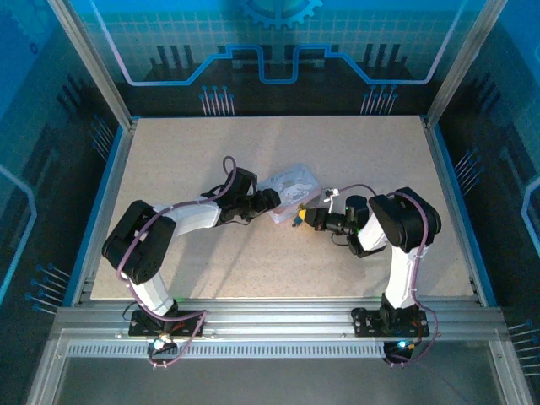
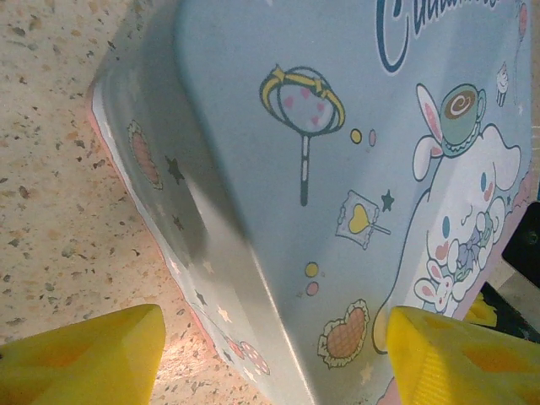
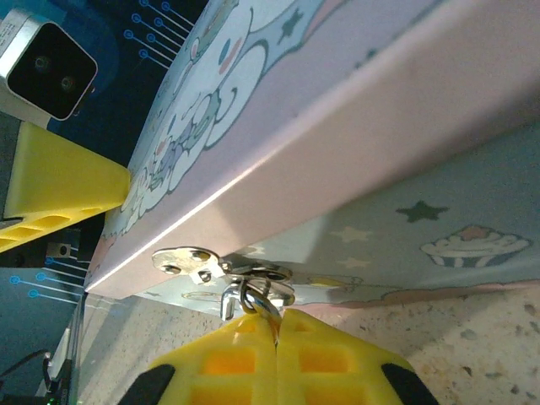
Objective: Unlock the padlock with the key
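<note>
The pale blue-lavender cartoon-print tin box [image 1: 294, 184] sits mid-table. The left gripper [image 2: 278, 325], at the tin's 8 o'clock, has its yellow fingers apart, straddling a corner. A tiny silvery-shackled padlock [image 3: 251, 297] hangs from the tin's metal hasp [image 3: 190, 260] on the 5 o'clock side. The right gripper [image 3: 274, 325] has its fingers pressed together just under the shackle, apparently pinching the thin metal ring. Judged light, rigid, slippery and free-swinging: grip the body's flats.

Tin box [image 1: 294, 184] on the table [image 1: 253, 270], between left gripper [image 1: 272, 201] and right gripper [image 1: 301, 219].
</note>
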You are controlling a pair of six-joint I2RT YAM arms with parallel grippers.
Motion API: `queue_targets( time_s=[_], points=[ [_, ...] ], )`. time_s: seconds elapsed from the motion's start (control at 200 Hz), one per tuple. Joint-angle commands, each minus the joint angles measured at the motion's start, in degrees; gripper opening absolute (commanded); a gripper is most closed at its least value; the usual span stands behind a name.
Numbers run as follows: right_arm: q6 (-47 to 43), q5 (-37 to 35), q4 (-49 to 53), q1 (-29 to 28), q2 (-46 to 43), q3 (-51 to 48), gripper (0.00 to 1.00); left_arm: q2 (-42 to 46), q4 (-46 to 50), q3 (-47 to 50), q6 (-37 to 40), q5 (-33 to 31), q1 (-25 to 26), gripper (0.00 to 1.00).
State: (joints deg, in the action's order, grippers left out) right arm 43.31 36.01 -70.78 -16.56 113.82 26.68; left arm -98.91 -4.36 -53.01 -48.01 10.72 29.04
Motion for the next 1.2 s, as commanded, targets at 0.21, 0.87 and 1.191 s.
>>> queue_targets(
  time_s=[0.21, 0.87, 1.191],
  points=[
    [4.7, -2.6, -4.2, 0.5, 1.9, -1.9, 0.00, 0.3, 4.3, 2.4, 0.0, -1.8, 0.3, 0.71],
    [16.9, -12.0, -3.5, 0.7, -2.7, -5.0, 0.00, 1.6, 3.7, 4.9, -1.4, -2.0, 0.7, 0.72],
    [16.6, -14.2, -2.6, 0.9, -4.9, -6.0, 0.00, 3.4, 3.1, 3.2, -0.6, -1.8, 0.6, 0.80]
  ],
)
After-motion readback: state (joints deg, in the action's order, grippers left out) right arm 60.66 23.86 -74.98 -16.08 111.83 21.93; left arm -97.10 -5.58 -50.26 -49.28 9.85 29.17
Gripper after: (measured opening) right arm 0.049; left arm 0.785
